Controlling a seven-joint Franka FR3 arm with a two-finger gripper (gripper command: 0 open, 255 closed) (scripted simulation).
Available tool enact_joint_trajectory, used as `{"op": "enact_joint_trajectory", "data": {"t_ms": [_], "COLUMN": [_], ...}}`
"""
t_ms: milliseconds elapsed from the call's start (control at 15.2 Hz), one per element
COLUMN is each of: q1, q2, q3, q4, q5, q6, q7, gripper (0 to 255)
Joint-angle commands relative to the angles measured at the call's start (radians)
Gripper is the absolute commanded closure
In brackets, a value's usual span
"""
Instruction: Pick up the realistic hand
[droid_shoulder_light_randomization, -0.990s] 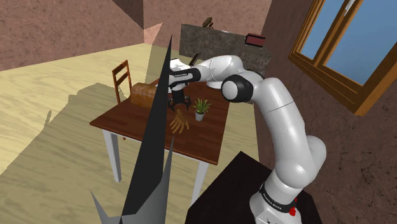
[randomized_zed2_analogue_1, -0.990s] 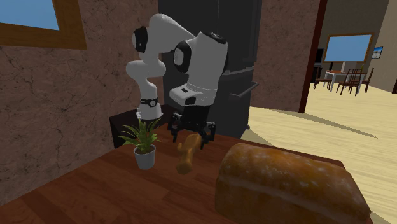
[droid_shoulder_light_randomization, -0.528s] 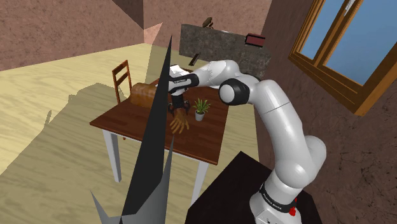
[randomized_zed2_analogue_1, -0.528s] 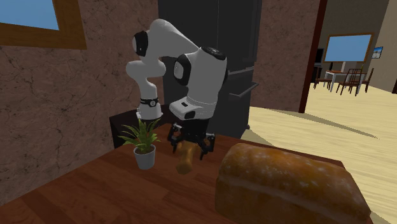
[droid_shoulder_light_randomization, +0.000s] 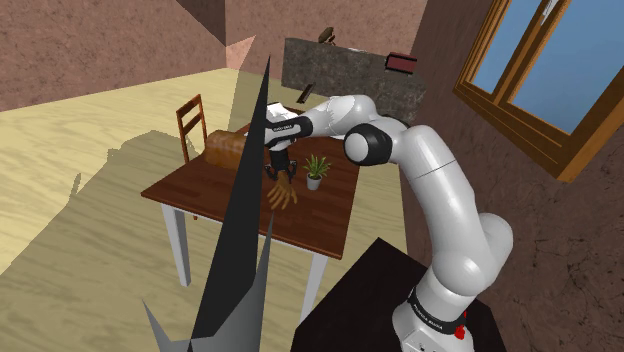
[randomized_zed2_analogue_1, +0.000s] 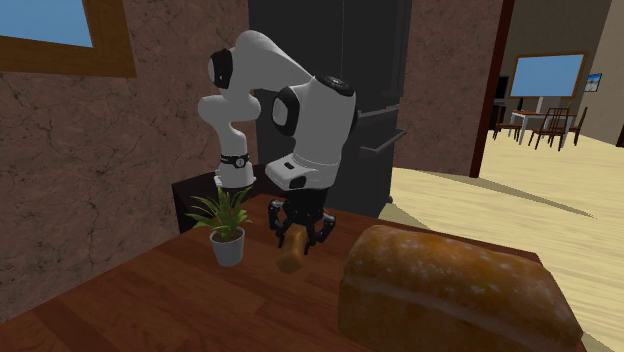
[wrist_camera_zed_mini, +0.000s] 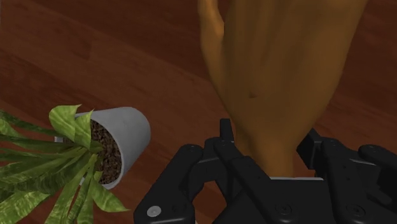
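The tan realistic hand (droid_shoulder_light_randomization: 283, 194) lies flat on the dark wooden table (droid_shoulder_light_randomization: 215, 185), between a bread loaf and a potted plant. My black gripper (droid_shoulder_light_randomization: 278, 172) is down over its wrist end. In the second exterior view the gripper (randomized_zed2_analogue_1: 296, 232) has its fingers drawn in against the hand (randomized_zed2_analogue_1: 291, 252). Seen from the wrist camera, the hand (wrist_camera_zed_mini: 280, 70) stretches away from the gripper (wrist_camera_zed_mini: 268, 137), and both fingers (wrist_camera_zed_mini: 225, 130) press on the narrow wrist. The hand still rests on the table.
A small potted plant (randomized_zed2_analogue_1: 227, 225) in a grey pot stands close beside the hand. A big brown bread loaf (randomized_zed2_analogue_1: 450, 295) lies on the other side. A wooden chair (droid_shoulder_light_randomization: 193, 122) stands behind the table. A dark pointed shape (droid_shoulder_light_randomization: 240, 250) crosses the shoulder view's middle.
The gripper came down onto the hand's wrist with its fingers apart, then the fingers drew in against it. The hand has not moved.
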Motion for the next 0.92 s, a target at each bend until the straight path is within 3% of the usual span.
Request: {"op": "enact_joint_trajectory", "data": {"t_ms": [0,858], "q1": [0.0,0.002], "q2": [0.001,-0.064], "q3": [0.0,0.002], "q4": [-0.002,0.034], "q5": [0.0,0.004], "q6": [0.001,-0.099], "q7": [0.0,-0.012], "gripper": [255,255]}}
